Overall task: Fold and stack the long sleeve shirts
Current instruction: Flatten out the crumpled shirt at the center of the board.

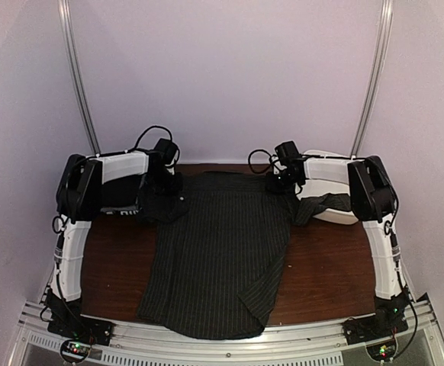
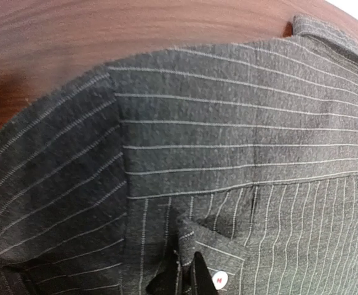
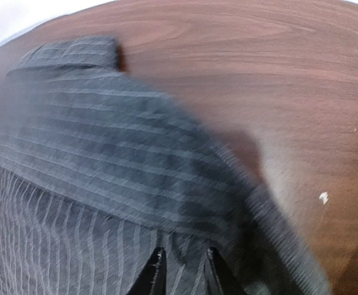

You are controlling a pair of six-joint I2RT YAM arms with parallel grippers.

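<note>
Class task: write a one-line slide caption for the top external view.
Left gripper and right gripper at the far shoulders of the pinstriped shirt spread on the brown table.

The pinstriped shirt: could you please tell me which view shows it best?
Top external: almost the whole shirt lies spread on the table. The left wrist shows mostly striped cloth and one white button; the right wrist, a blurred patch.

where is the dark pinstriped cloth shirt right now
Top view: the pinstriped shirt lies spread centrally on the brown wooden table, far corners at the left gripper and right gripper.
</note>
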